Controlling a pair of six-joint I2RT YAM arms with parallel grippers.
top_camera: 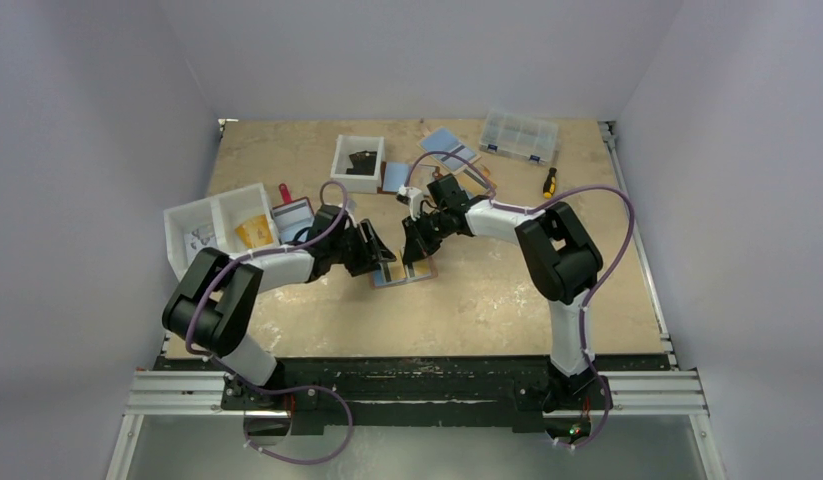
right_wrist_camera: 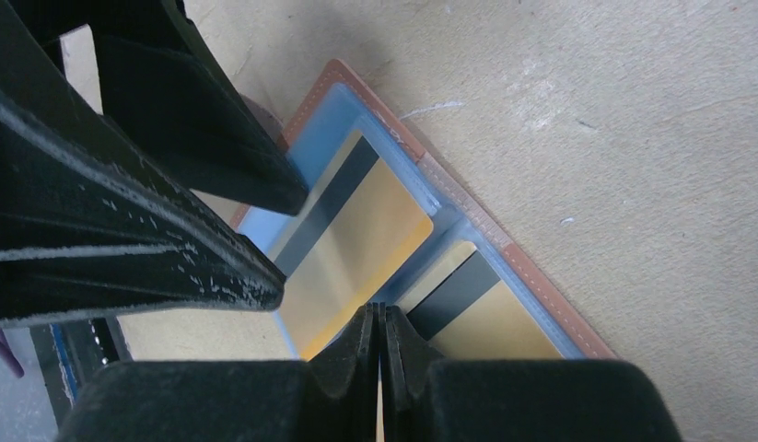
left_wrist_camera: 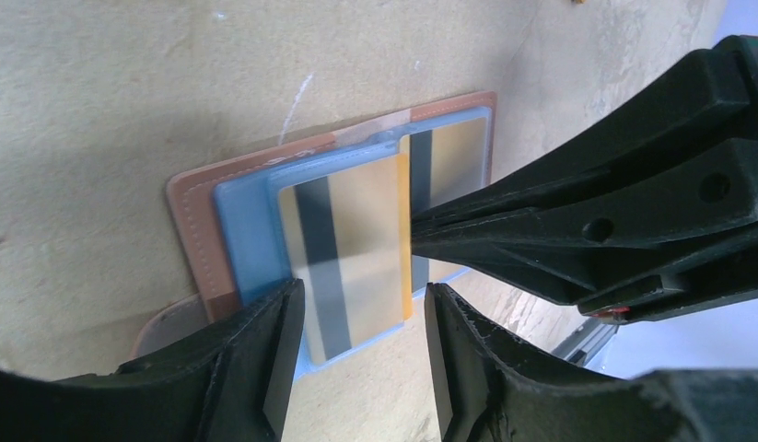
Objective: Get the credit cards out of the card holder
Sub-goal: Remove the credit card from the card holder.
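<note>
Top view: the card holder (top_camera: 405, 274) is seen lying open near the middle of the table (top_camera: 487, 295); the left claw (top_camera: 383, 262) and right claw (top_camera: 415, 256) are lowered onto it from either side; a white bin (top_camera: 357, 162), a clear organiser box (top_camera: 519, 136) and a screwdriver (top_camera: 550, 182) are spread towards the far edge.

Left wrist view: a tan cover with blue plastic pockets is shown; 2 gold cards with dark stripes are seated in the pockets, 1 per half: the first credit card (left_wrist_camera: 349, 249) and the second credit card (left_wrist_camera: 453, 152); the left claw is released, its fingers (left_wrist_camera: 269, 354) parted either side of the first credit card's lower end; the right claw's tip is set at that card's edge.

Right wrist view: the right claw is clenched, its fingers (right_wrist_camera: 352, 354) pressed together with no gap, tips at the seam between the 2 cards; whether a card edge is pinched cannot be told.
</note>
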